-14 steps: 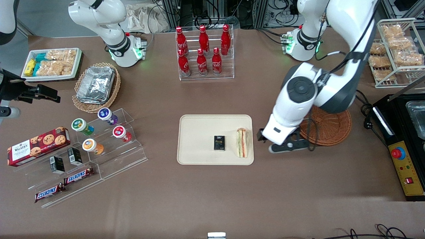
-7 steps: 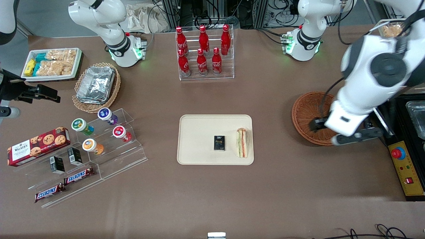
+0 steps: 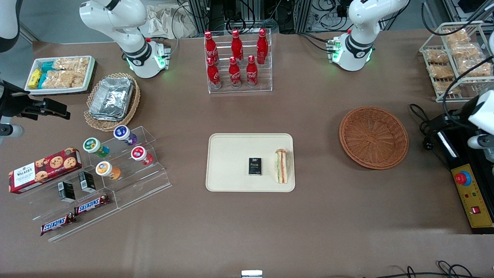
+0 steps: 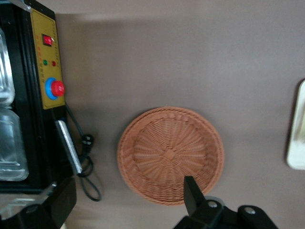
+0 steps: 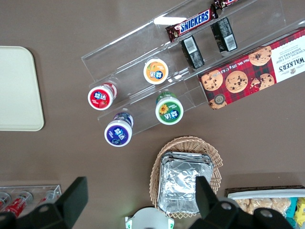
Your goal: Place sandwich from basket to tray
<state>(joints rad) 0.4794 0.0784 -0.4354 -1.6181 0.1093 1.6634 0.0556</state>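
Note:
The sandwich (image 3: 281, 166), a wrapped wedge with red and green layers, lies on the cream tray (image 3: 231, 146) near the tray's edge toward the basket. The reddish-brown wicker basket (image 3: 373, 137) is empty; it also shows in the left wrist view (image 4: 170, 153). My left gripper (image 4: 127, 205) is open and empty, high above the table between the basket and the black control box (image 4: 47, 67). One of its fingers (image 4: 192, 194) shows over the basket's rim. In the front view the wrist (image 3: 482, 114) sits at the frame's edge toward the working arm's end.
A small black box (image 3: 254, 166) lies on the tray beside the sandwich. A rack of red bottles (image 3: 237, 61) stands farther from the camera. A wire rack of snack bags (image 3: 459, 58) and a cable (image 4: 86, 167) sit near the control box.
The left arm has swung from beside the tray, over the basket, out to the working arm's end of the table. The sandwich stays on the tray.

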